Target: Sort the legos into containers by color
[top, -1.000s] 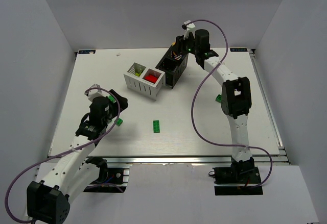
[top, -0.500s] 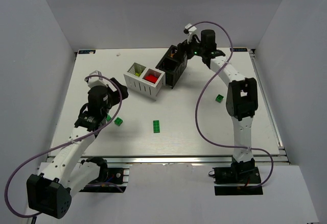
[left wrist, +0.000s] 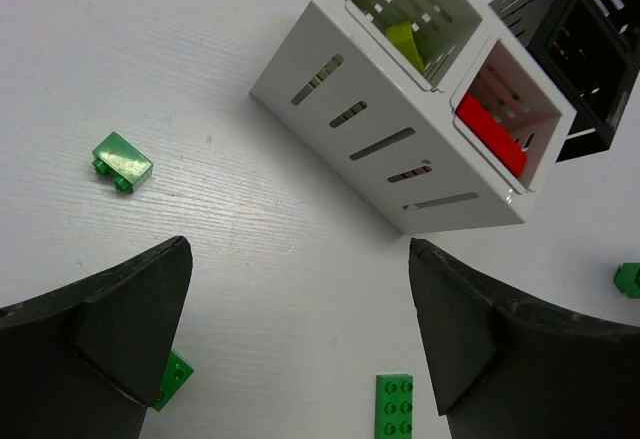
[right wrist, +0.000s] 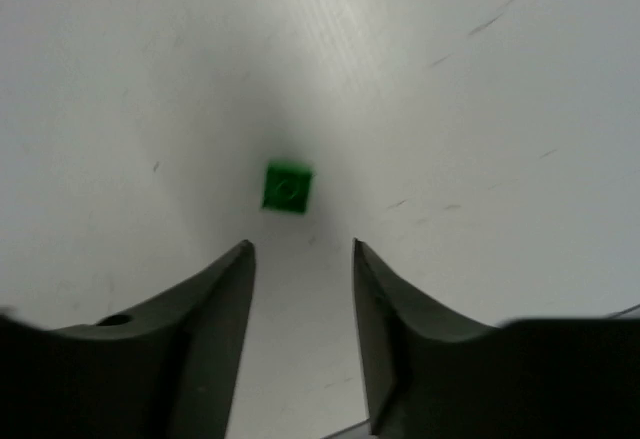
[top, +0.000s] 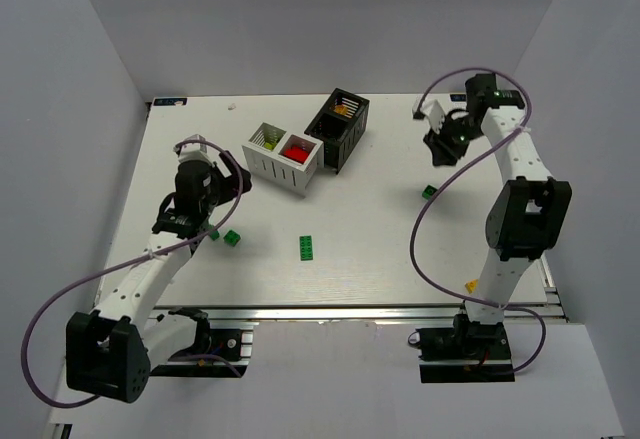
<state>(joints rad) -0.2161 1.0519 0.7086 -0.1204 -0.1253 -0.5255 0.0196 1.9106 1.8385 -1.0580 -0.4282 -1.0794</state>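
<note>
The left gripper (left wrist: 298,294) hangs over the bench (left wrist: 150,39), jaws wide and empty, near the white container (left wrist: 370,149), which has a lime brick (left wrist: 405,44) in one compartment and a red brick (left wrist: 490,134) in the other. The black container (top: 335,144) stands beside it. The right gripper (right wrist: 300,254), jaws narrowly apart and empty, faces a small green brick (right wrist: 288,187) lying on the bench.

- On the worktop (left wrist: 150,39), ahead of the left gripper (left wrist: 298,279), stands the nearer container (left wrist: 380,149) — the farther container (left wrist: 590,59) is just behind it, to the right.
- In the nearer container lie an inner-left brick (left wrist: 405,44) and an inner-right brick (left wrist: 490,134), one per compartment.
- Ahead-left of that gripper lies a loose brick (left wrist: 122,162); a long brick (left wrist: 393,407) lies under its gap.
- Just ahead of the right gripper (right wrist: 300,259) — in line with its gap — lies a lone brick (right wrist: 288,187).
</note>
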